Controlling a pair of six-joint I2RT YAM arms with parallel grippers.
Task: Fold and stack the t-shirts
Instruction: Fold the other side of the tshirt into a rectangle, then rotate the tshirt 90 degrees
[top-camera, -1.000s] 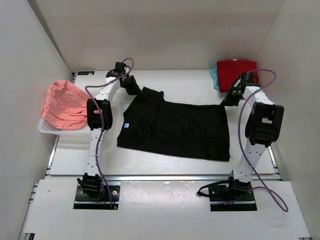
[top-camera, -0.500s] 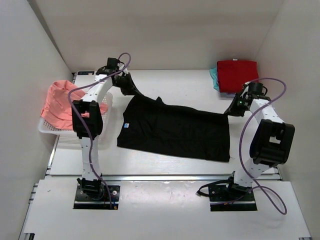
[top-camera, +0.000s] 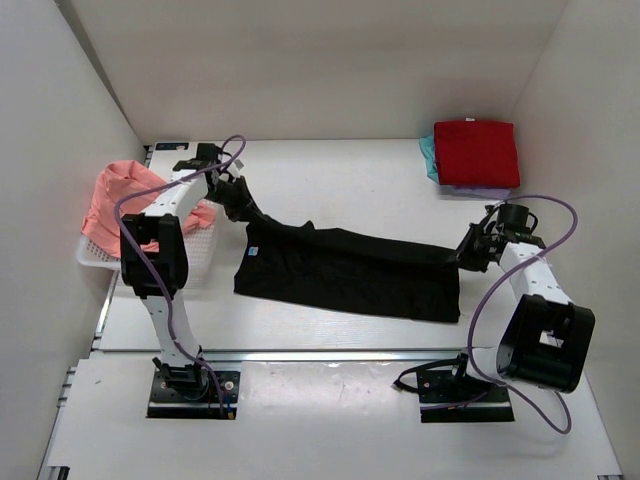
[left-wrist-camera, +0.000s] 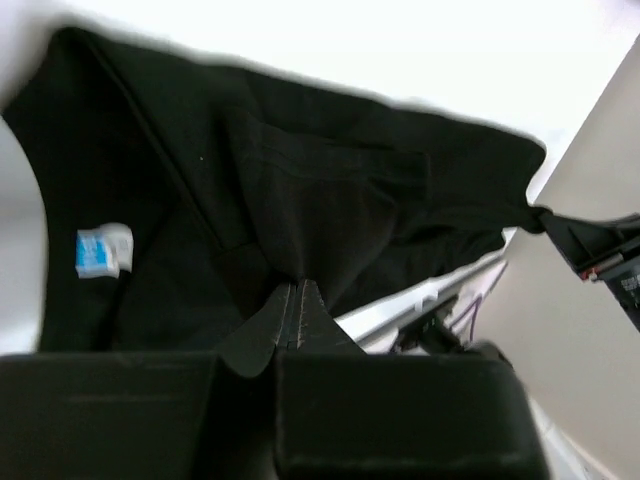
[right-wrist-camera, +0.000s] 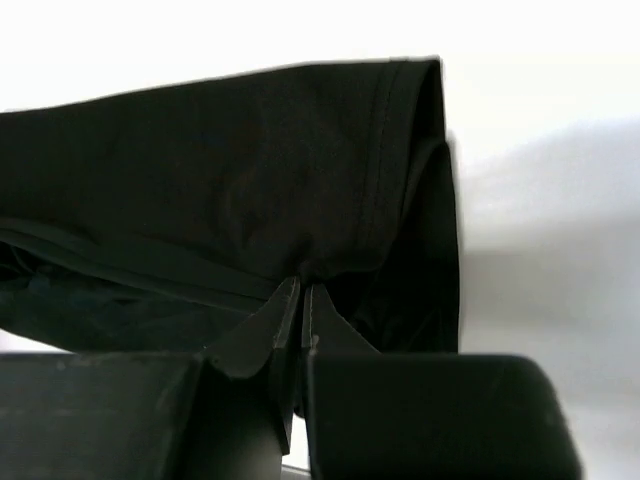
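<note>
The large black t-shirt (top-camera: 345, 272) lies across the middle of the table, its far edge lifted and folded toward the near side. My left gripper (top-camera: 246, 216) is shut on its far left corner; the left wrist view shows the cloth (left-wrist-camera: 250, 200) pinched between my fingertips (left-wrist-camera: 297, 290). My right gripper (top-camera: 466, 257) is shut on the far right corner, with the cloth (right-wrist-camera: 230, 180) held between shut jaws (right-wrist-camera: 299, 288). A folded red t-shirt (top-camera: 476, 152) lies at the back right on teal (top-camera: 428, 152) and lilac (top-camera: 470, 191) ones. A salmon-pink t-shirt (top-camera: 122, 208) fills the basket.
A white mesh basket (top-camera: 105, 256) stands at the left table edge beside my left arm. White walls close the back and both sides. The table's metal front rail (top-camera: 330, 353) runs near the arm bases.
Both grippers have pulled the black shirt's far edge toward the near side, folding it over itself. The shirt now looks narrower front to back. The stack and basket have not moved.
</note>
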